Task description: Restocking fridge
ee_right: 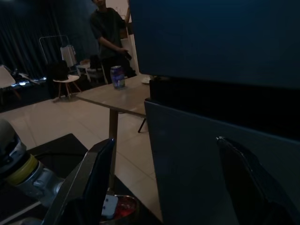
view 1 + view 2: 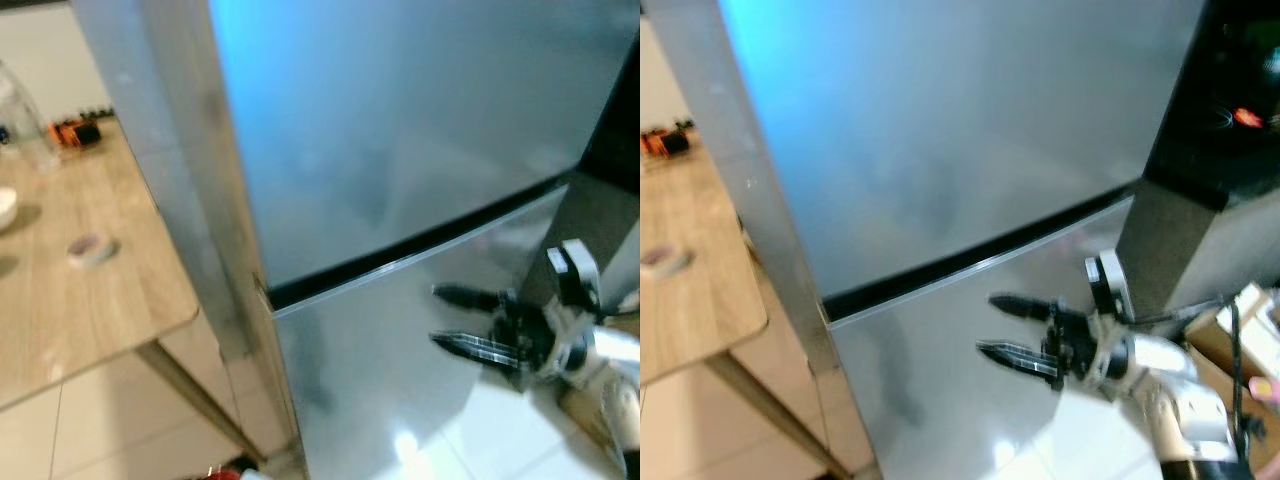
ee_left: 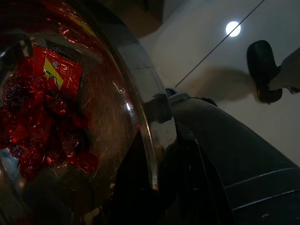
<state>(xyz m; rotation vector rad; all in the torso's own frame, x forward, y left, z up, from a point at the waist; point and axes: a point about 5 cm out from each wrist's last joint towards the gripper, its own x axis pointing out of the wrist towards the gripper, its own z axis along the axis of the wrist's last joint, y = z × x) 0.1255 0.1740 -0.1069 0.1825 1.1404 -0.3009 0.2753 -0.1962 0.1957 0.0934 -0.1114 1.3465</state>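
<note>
The steel fridge [image 2: 420, 130] stands before me with both doors closed, a black seam [image 2: 400, 262] between upper and lower door. My right gripper [image 2: 434, 315] is open just in front of the lower door [image 2: 940, 400], below the seam, with nothing between its fingers [image 1: 93, 183]. In the left wrist view a metal bowl [image 3: 140, 93] holds red packets [image 3: 42, 117]. The bowl's rim runs between the dark fingers of my left gripper [image 3: 157, 185], which is shut on it down low beside the fridge. The right wrist view catches that bowl [image 1: 123, 207] near the floor.
A wooden table [image 2: 90, 300] stands left of the fridge, carrying a white bowl [image 2: 5, 205], a tape roll [image 2: 92, 248] and an orange-black item [image 2: 75, 132]. A dark unit [image 2: 1230, 100] and a cardboard box [image 2: 1240, 340] sit right. A person [image 1: 110, 37] stands far off.
</note>
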